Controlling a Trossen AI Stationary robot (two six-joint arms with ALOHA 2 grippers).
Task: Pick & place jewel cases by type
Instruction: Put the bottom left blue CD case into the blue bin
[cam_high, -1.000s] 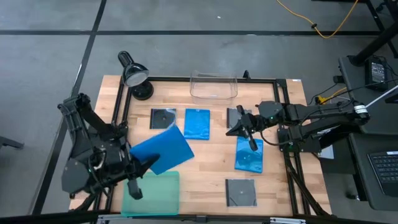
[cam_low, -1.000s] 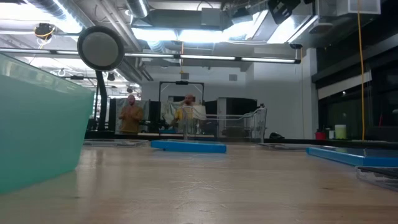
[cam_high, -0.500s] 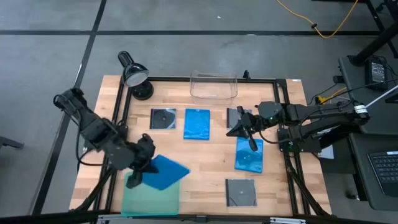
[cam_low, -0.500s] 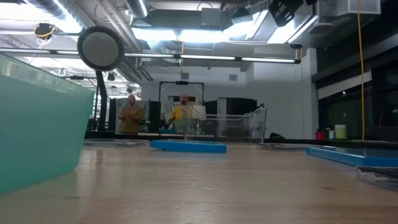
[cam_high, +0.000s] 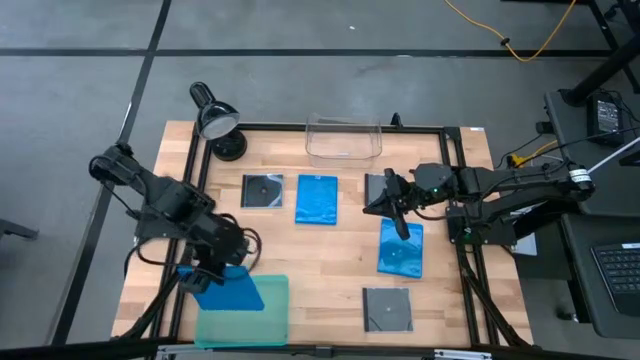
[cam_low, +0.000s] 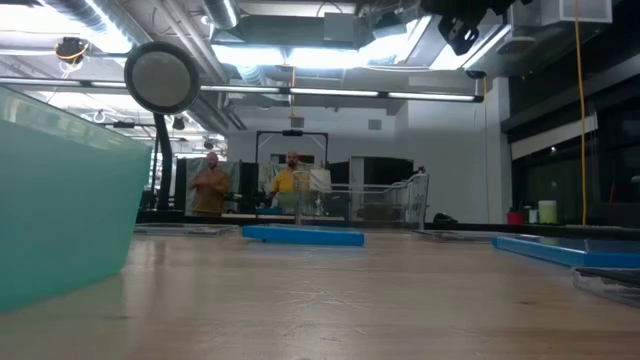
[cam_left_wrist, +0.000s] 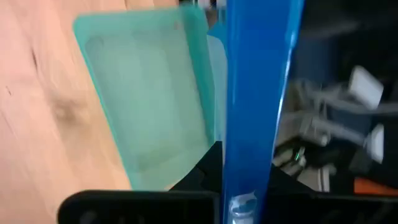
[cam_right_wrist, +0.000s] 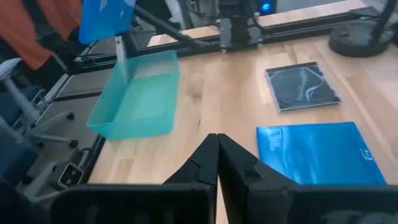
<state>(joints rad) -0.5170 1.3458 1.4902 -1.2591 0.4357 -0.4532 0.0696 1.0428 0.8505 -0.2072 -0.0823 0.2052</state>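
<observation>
One bright blue jewel case (cam_high: 224, 292) hangs gripped in the left end effector (cam_high: 205, 277).

Count on the surface (cam_high: 330, 250): two blue jewel cases (cam_high: 317, 198) (cam_high: 401, 248) (cam_high: 226, 292), three dark grey square jewel cases (cam_high: 262, 190) (cam_high: 387, 308) (cam_high: 376, 187), one teal tray (cam_high: 262, 318), one clear bin (cam_high: 344, 138), one desk lamp (cam_high: 214, 120), two grippers (cam_high: 205, 283) (cam_high: 397, 212).

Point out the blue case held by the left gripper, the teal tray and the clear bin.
held blue case (cam_high: 224, 292), high view, middle of its face
teal tray (cam_high: 265, 318), high view, bare floor
clear bin (cam_high: 343, 150), high view, near wall
</observation>
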